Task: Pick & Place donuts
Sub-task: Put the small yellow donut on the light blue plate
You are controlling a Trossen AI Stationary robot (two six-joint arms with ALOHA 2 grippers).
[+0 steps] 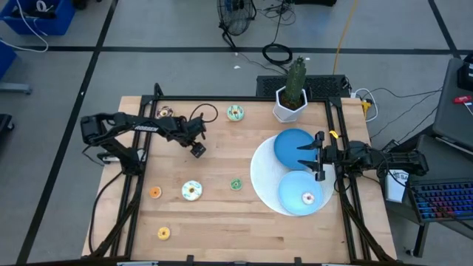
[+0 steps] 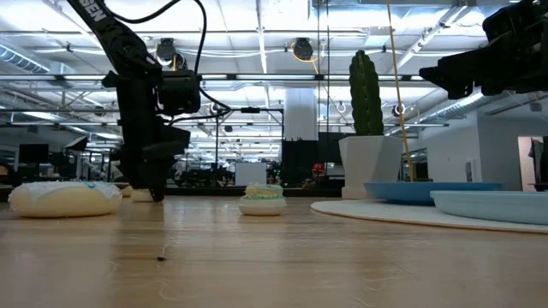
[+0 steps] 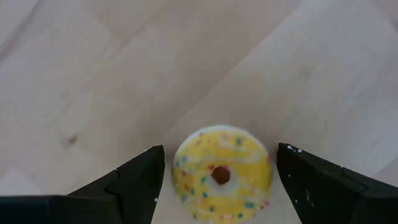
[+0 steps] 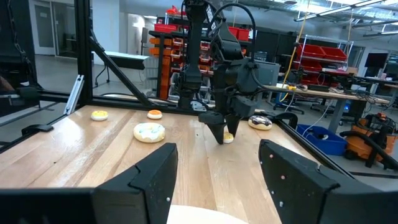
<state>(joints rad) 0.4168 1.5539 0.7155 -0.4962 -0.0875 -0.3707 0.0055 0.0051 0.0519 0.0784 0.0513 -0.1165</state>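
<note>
A yellow sprinkled donut [image 3: 222,175] lies flat on the wooden table, between the two fingers of my open left gripper [image 3: 221,190]. The fingers point down and stand on either side of it with a gap at each side. In the high view the left gripper [image 1: 196,148] hides this donut. Other donuts lie flat on the table: chocolate [image 1: 164,112], green-white [image 1: 235,113], orange [image 1: 154,192], white [image 1: 192,191], green [image 1: 236,184] and yellow [image 1: 163,233]. One donut [image 1: 307,198] sits on a blue plate. My right gripper [image 1: 316,157] waits open, level, above the plates.
Two blue plates [image 1: 292,144] [image 1: 290,193] rest on a large white disc [image 1: 260,174] at the table's right. A potted cactus [image 1: 292,100] stands at the far edge. Bare wood lies between the donuts and the disc.
</note>
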